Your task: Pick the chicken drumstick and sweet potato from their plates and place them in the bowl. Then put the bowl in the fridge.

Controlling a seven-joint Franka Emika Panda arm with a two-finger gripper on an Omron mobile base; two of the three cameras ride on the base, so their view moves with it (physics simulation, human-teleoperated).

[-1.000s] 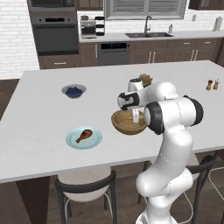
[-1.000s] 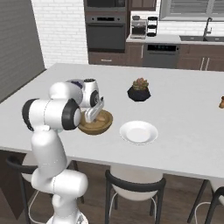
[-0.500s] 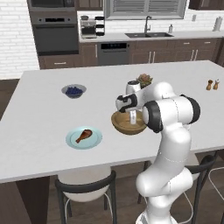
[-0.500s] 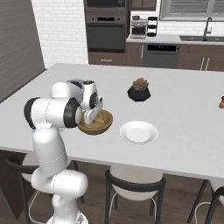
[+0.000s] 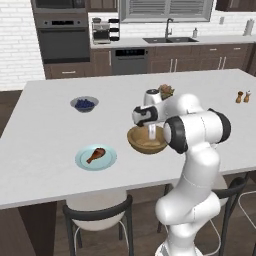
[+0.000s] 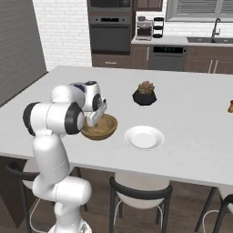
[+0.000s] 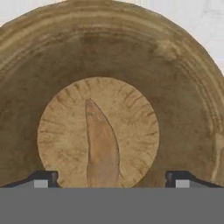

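Observation:
The wooden bowl stands on the island counter just in front of my arm. My gripper hangs over it, pointing down into it. In the hand view my gripper is open, its fingertips wide apart on either side of the sweet potato. The sweet potato lies loose on the floor of the bowl. The chicken drumstick rests on the pale blue plate, left of the bowl. The white plate sits bare to the bowl's right.
A small grey bowl of blueberries stands farther back on the left. A black plant pot is behind the bowl, and two shakers stand at the far right. Stools line the counter's near edge.
The jaws have gone from nearly shut to wide open. The sweet potato has been let go and now lies in the bowl. The arm has barely moved.

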